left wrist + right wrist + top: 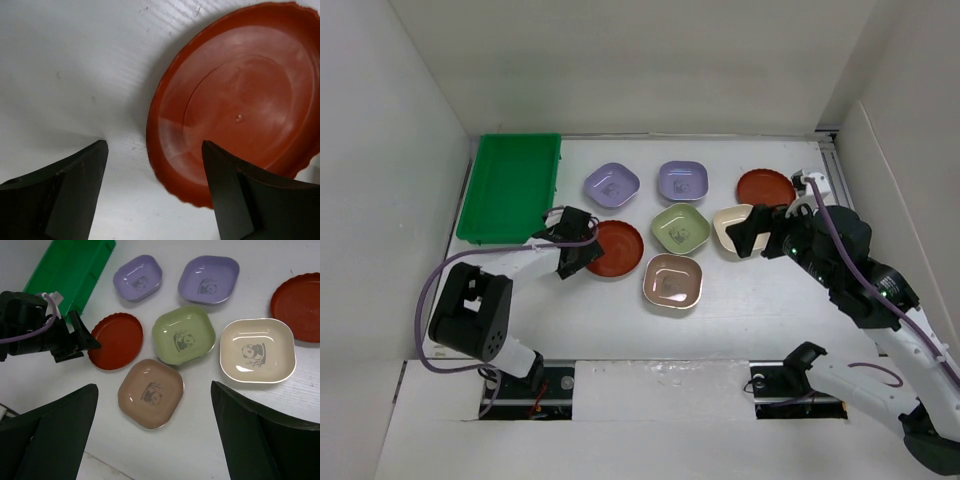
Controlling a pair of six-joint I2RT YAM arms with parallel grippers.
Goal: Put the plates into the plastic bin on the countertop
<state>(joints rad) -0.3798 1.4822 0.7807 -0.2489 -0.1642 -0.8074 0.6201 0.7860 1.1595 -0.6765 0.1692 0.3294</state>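
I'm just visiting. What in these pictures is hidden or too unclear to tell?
Top view: the right arm covers much of the cream plate.
Left wrist view: the near red plate runs off the right edge; a finger hides its lower rim, so contact is unclear.
Right wrist view: the top edge cuts off the green bin, the right edge the far red plate.

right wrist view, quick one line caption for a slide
Right end effector open above seven plates; left end effector at a red plate near the bin.
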